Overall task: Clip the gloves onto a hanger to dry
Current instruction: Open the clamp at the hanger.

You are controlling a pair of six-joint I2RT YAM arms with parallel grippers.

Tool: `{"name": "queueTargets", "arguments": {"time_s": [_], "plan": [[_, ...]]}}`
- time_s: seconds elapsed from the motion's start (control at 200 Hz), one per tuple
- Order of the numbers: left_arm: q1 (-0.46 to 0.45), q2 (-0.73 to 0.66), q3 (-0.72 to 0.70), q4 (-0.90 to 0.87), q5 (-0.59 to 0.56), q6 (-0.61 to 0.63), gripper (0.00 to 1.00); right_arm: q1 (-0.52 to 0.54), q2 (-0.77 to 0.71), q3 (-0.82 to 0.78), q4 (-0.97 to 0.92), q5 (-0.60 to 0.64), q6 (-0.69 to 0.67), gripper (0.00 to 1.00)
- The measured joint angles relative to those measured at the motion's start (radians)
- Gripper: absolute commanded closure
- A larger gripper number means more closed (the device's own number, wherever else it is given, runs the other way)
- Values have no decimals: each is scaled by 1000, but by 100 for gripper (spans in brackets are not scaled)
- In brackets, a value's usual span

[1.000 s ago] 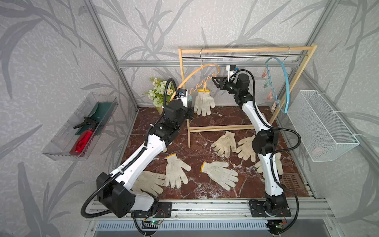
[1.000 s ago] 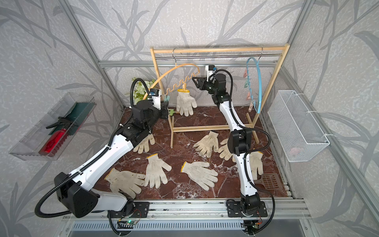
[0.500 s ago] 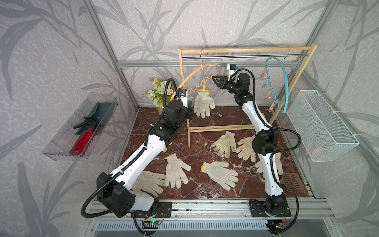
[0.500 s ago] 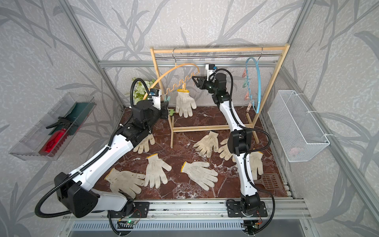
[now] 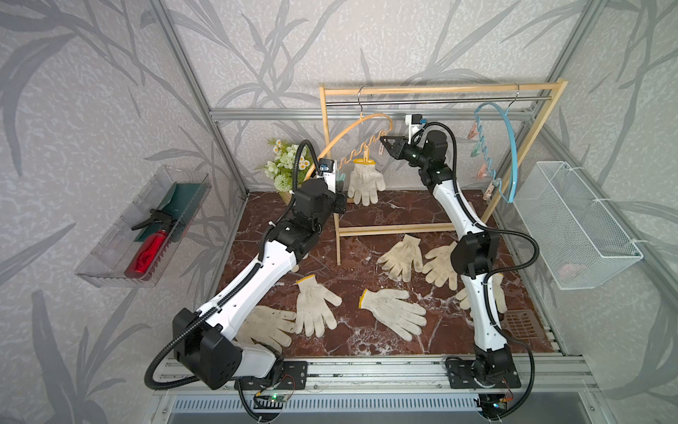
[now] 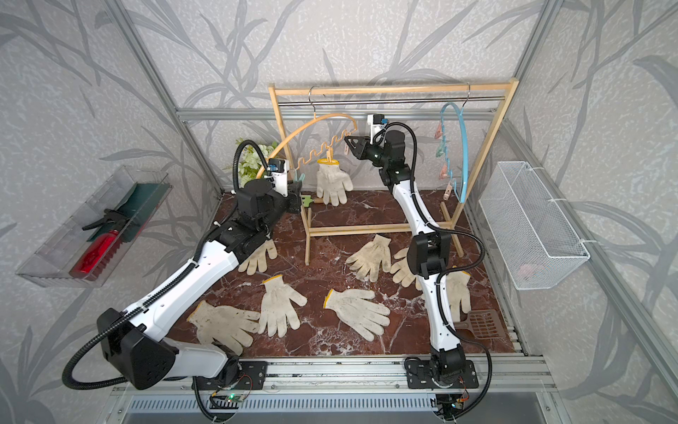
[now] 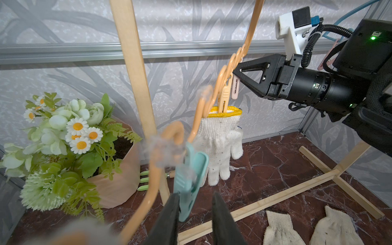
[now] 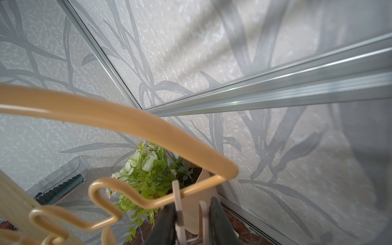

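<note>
Left wrist: L fingers part-open by teal clip; R fingers pinch pink clip.

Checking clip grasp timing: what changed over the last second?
Right end effector closed its fingers in on the pink clip at the orange hanger's end, arm barely shifting. Left end effector by the teal clip, the hung glove and the floor gloves stayed put.
</note>
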Motion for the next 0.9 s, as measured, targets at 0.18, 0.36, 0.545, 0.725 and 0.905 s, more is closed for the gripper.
{"name": "queueTargets", "arguments": {"time_s": [0.18, 0.36, 0.545, 0.725, 0.905], "plan": [[-1, 0, 0, -8, 32, -8, 71, 0, 0, 0, 1, -1, 0, 75], [-35, -1, -5, -31, 59, -23, 71, 0, 0, -1, 1, -2, -3, 76], [-126, -3, -57, -45, 74, -50, 71, 0, -1, -9, 2, -6, -4, 76], [-214, -3, -152, -63, 84, -90, 71, 0, -2, -18, 2, -7, -5, 75], [-286, 2, -257, -91, 72, -144, 71, 0, -12, -30, -1, -7, -8, 75]]}}
